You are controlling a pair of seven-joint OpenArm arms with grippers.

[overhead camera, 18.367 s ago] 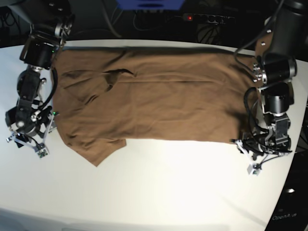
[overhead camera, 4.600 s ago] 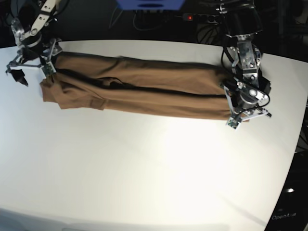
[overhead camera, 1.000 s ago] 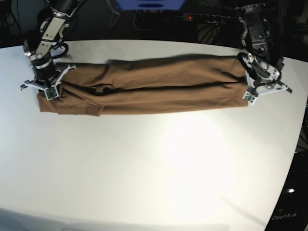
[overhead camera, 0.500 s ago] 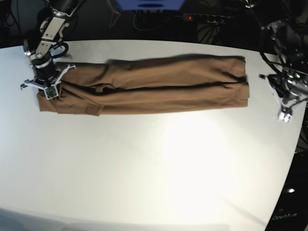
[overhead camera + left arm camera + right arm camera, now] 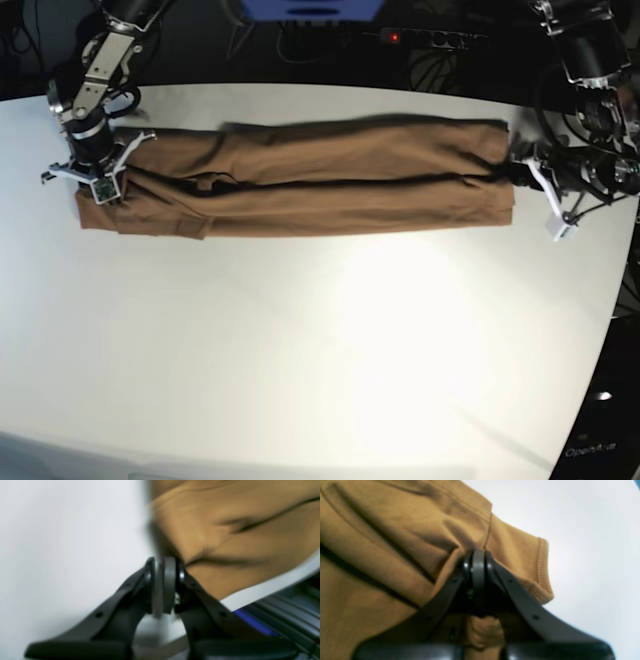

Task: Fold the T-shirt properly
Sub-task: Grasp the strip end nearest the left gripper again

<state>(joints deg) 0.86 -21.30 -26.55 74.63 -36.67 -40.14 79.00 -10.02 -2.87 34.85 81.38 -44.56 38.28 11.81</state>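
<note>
The tan-brown T-shirt (image 5: 320, 175) lies folded into a long narrow band across the far half of the white table (image 5: 320, 350). My right gripper (image 5: 98, 178) stands over the band's left end. In the right wrist view it (image 5: 475, 562) is shut on the T-shirt (image 5: 382, 530) beside a ribbed sleeve hem, and cloth bunches between its fingers. My left gripper (image 5: 522, 168) is at the band's right end. In the left wrist view, which is blurred, its pads (image 5: 161, 562) are together with nothing between them, and the T-shirt's (image 5: 237, 510) corner lies just past the tips.
A black power strip (image 5: 420, 38) with a red light and a blue object (image 5: 312, 10) sit beyond the table's far edge. The table's right edge runs close behind the left arm (image 5: 590, 60).
The left gripper left the band's right end, swung out to the right, and has come back beside that end. The right gripper has moved and closed, and the T-shirt has gone from a wide spread to a narrow band.
</note>
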